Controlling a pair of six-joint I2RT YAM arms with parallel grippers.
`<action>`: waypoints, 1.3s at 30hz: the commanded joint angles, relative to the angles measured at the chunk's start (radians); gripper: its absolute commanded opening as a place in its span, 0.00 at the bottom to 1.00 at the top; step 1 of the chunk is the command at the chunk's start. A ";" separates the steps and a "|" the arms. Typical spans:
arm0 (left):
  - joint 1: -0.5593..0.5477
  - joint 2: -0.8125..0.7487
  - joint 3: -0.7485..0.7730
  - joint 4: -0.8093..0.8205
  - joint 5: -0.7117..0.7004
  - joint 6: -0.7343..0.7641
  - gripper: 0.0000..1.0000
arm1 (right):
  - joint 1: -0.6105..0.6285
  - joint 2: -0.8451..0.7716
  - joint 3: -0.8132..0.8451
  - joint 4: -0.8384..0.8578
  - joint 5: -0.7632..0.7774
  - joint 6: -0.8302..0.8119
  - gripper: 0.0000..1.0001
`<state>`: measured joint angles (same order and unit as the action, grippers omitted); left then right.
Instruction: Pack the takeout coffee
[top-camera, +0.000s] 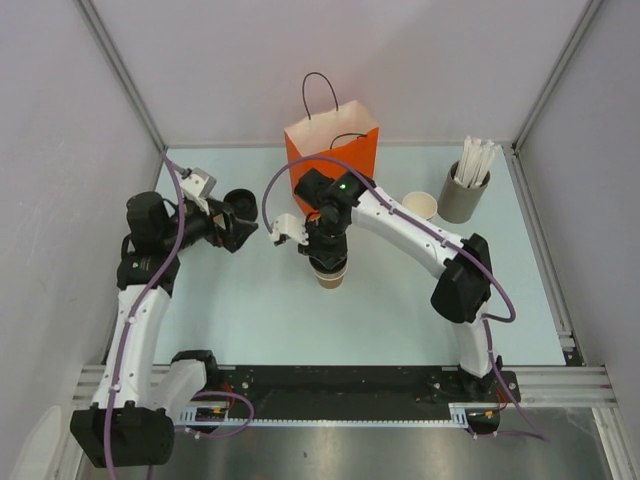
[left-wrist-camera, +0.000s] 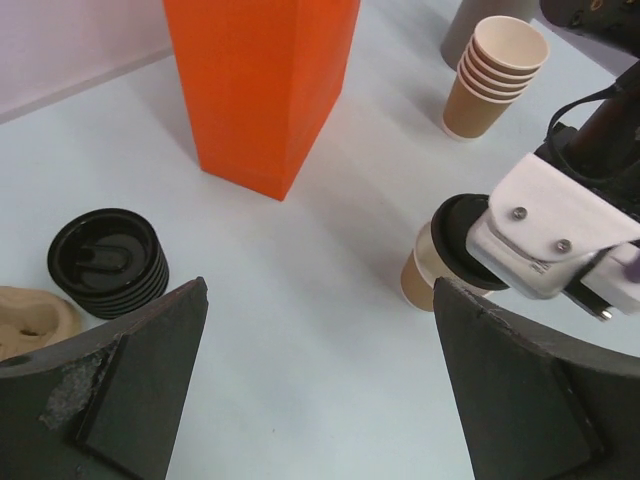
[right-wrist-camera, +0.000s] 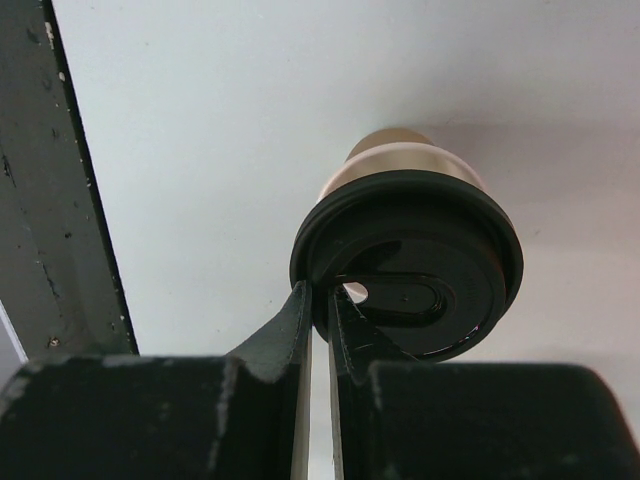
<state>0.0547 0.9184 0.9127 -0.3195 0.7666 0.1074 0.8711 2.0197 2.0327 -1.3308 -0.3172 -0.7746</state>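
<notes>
The left gripper (left-wrist-camera: 320, 372) hangs at the left above the surface (top-camera: 250, 310), its jaws spread wide and holding nothing, with a stack of spare lids (left-wrist-camera: 105, 262) nearby. At centre, in front of the orange bag (top-camera: 335, 150), the paper cup (left-wrist-camera: 420, 285) stands upright with the black lid (right-wrist-camera: 420, 250) tilted over its mouth. The right gripper (right-wrist-camera: 320, 305) is closed to a slit on the lid's rim. Stacked cups (left-wrist-camera: 495, 80) and a grey cylinder (top-camera: 462, 200) stand to the right.
</notes>
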 joint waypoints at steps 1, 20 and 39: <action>0.033 -0.036 -0.006 0.000 -0.029 0.034 1.00 | -0.004 0.031 0.044 -0.027 0.035 0.072 0.02; 0.054 -0.026 -0.043 0.033 0.019 0.012 0.99 | 0.012 0.112 0.092 -0.056 0.038 0.078 0.02; 0.057 -0.012 -0.051 0.040 0.037 0.005 0.99 | 0.028 0.114 0.080 -0.074 0.081 0.078 0.02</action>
<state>0.1032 0.9073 0.8650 -0.3145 0.7738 0.1131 0.8936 2.1376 2.0796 -1.3346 -0.2623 -0.7071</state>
